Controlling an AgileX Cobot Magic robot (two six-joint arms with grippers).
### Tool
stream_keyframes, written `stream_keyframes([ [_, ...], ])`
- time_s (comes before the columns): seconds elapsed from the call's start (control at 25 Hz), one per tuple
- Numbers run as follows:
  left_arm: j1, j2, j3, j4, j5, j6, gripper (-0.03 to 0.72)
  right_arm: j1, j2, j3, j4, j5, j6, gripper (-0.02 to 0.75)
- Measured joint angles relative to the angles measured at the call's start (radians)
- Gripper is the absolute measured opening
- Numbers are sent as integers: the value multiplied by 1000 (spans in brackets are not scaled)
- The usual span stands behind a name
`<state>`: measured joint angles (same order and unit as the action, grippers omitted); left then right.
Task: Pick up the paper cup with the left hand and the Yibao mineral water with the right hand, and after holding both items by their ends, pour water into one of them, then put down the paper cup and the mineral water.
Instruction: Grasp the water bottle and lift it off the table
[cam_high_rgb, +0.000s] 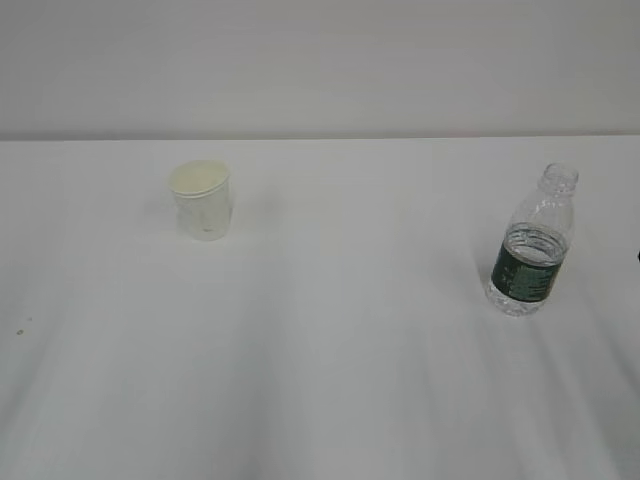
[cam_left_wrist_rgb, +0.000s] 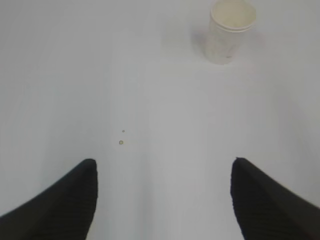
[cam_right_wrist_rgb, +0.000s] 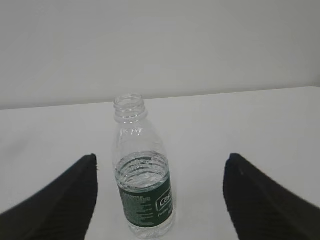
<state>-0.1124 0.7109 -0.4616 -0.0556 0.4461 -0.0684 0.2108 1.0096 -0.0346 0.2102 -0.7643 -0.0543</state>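
Paper cup (cam_left_wrist_rgb: 232, 31): upright on table (cam_high_rgb: 340, 380), ahead-right of left hand (cam_left_wrist_rgb: 162, 200), fingers wide, empty. Yibao mineral water (cam_right_wrist_rgb: 142, 172): upright, ahead of right hand (cam_right_wrist_rgb: 160, 200) fingers, wide, untouched.

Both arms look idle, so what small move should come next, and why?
Probably ease the left gripper forward toward the small white paper cup: its jaws stand open and empty, and the cup sits upright, ahead and to the right.
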Motion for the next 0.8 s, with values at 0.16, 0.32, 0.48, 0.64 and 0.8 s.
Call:
stream_keyframes([
  [0.16, 0, 6, 47, 0, -97, 0, 593, 0, 0, 0, -2, 0, 2, 591],
  [0.32, 0, 8, 83, 0, -181, 0, 593, 0, 0, 0, -6, 0, 4, 591],
  [0.48, 0, 8, 112, 0, -229, 0, 593, 0, 0, 0, -12, 0, 15, 591],
  [0.64, 0, 16, 117, 0, -248, 0, 593, 0, 0, 0, -23, 0, 37, 591],
  [0.8, 0, 72, 117, -2, -278, 0, 593, 0, 29, 0, -78, 0, 71, 591],
])
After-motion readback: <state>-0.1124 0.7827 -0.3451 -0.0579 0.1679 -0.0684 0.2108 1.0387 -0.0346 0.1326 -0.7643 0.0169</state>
